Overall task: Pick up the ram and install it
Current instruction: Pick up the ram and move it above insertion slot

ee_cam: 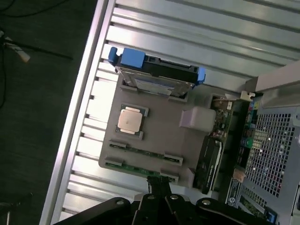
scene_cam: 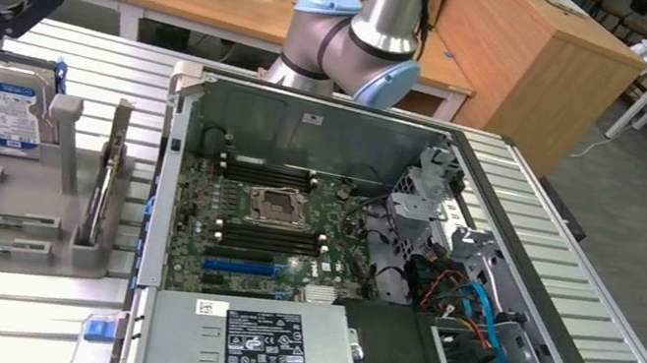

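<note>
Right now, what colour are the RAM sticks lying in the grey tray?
Green circuit board. The RAM sticks show best in the wrist view.

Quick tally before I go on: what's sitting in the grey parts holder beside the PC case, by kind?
Ram sticks: 2
Processor chip: 1
Hard drive: 1
Card standing on edge: 1
Total: 5

Claw (ee_cam: 158,180) body partly out of view; ram (ee_cam: 143,151) chips too small to tell.
</note>
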`<state>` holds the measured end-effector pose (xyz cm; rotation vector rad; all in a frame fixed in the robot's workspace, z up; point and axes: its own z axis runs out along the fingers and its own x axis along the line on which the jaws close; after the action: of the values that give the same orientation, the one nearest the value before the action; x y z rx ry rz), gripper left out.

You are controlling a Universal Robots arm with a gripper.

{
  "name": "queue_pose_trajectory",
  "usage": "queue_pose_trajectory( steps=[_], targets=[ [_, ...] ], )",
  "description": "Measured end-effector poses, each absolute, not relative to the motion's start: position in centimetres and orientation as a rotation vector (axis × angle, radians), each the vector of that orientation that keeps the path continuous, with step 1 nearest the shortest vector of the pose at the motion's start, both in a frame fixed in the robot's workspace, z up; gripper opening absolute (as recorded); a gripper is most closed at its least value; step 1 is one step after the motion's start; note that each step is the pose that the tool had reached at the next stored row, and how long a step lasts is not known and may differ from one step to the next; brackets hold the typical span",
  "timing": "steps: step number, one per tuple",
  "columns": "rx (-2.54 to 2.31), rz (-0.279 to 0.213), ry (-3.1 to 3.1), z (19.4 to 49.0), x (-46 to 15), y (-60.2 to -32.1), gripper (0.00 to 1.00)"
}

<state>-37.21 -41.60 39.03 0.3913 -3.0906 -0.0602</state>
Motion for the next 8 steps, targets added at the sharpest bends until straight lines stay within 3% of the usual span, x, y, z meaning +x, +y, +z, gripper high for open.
queue_pose_trajectory(
  steps=[8],
  targets=[
    [0.596, -0.055, -3.055, 39.0, -37.24, -41.6, 0.11]
  ],
)
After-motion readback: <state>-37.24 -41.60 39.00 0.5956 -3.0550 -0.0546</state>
